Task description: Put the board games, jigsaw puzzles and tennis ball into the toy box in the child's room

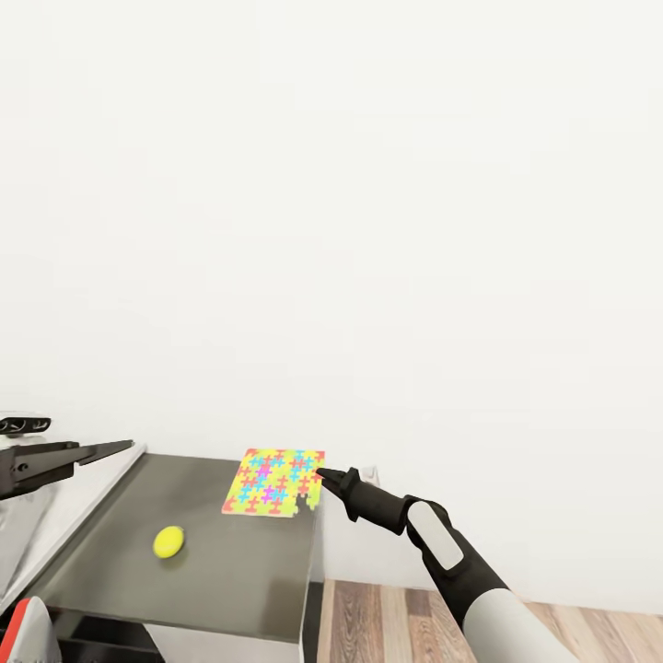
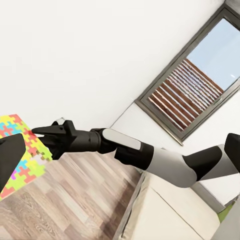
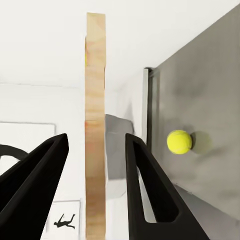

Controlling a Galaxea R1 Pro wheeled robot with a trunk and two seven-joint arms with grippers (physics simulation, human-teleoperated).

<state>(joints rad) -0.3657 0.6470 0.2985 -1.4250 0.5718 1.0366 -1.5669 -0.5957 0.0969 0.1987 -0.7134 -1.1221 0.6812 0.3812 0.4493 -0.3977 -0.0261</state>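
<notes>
R gripper (image 1: 320,473) holding jigsaw puzzle (image 1: 273,482) by its edge, L gripper (image 1: 124,447) open, tennis ball (image 1: 168,541) nearby

A yellow, pink and blue jigsaw puzzle (image 1: 273,482) is held up in the right gripper and a yellow-green tennis ball (image 1: 168,541) is seen on the dark grey worktop (image 1: 230,571).

The head view looks forward and down at the far right corner of the dark grey table section (image 1: 212,571) against a white wall. The left wrist view faces across the wood plank floor (image 2: 75,205) toward a grey-framed window (image 2: 190,85), sharing the thin multicoloured jigsaw puzzle sheet (image 1: 273,482) (image 2: 20,150) with the head view. The right wrist view sits close along the table, seeing that sheet edge-on, and shares the small yellow-green tennis ball (image 3: 179,141) (image 1: 168,541).
</notes>
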